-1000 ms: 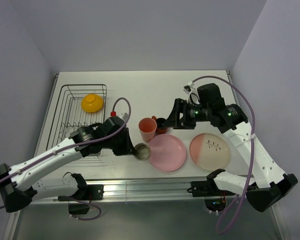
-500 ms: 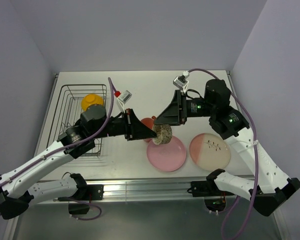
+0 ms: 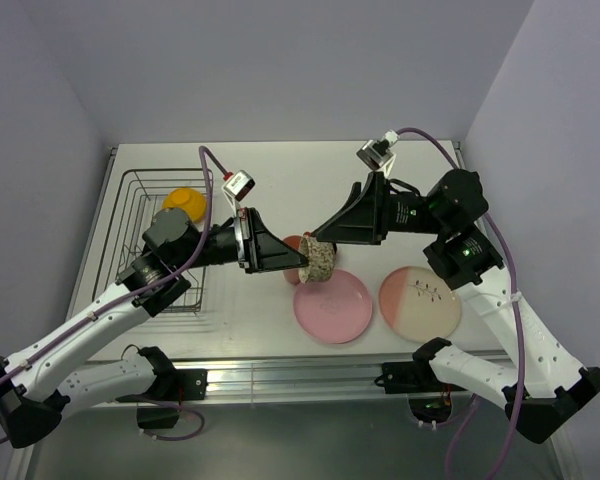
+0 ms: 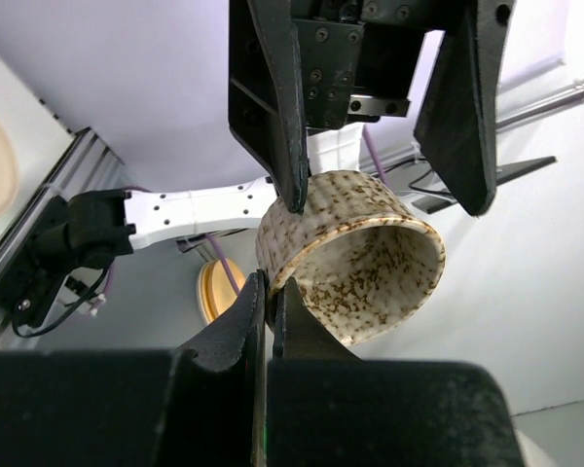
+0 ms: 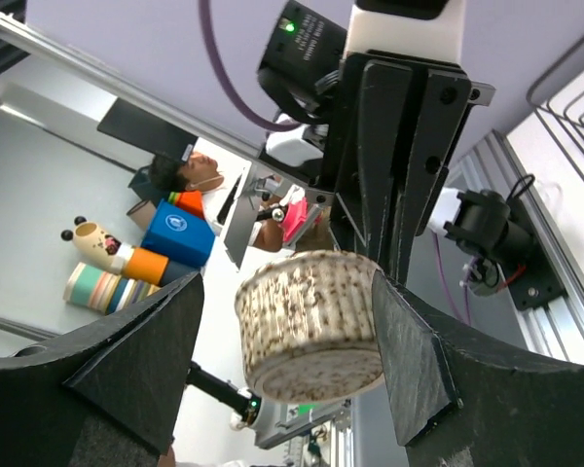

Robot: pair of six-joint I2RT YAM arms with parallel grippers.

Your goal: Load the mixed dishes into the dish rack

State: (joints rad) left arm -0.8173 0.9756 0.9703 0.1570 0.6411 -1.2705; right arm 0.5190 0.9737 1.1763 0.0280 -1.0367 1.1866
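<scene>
We see the left arm (image 3: 110, 305) reaching up and to the right from its base, its forearm raised above the front of the rack (image 3: 130, 230). The left gripper (image 3: 302, 262) is closed on the rim of the speckled cup (image 3: 318, 262), with one finger inside the wall and one outside. It holds the cup tipped on its side in the air, above the table (image 3: 280, 170) and over the far edge of the pink plate (image 3: 332, 306).

The right arm (image 3: 500, 300) is bent high at the elbow, with the wrist pointing left and down at the same cup. The right gripper (image 3: 325, 238) is spread wide, one finger on each side of the cup's base. From the left wrist, one of these fingers (image 4: 273, 107) ends right at the cup's wall; we cannot tell whether it touches.

The yellow bowl (image 3: 185, 200) lies in the rack's far end, and the pink-and-cream plate (image 3: 420, 303) lies flat beside the pink plate.
</scene>
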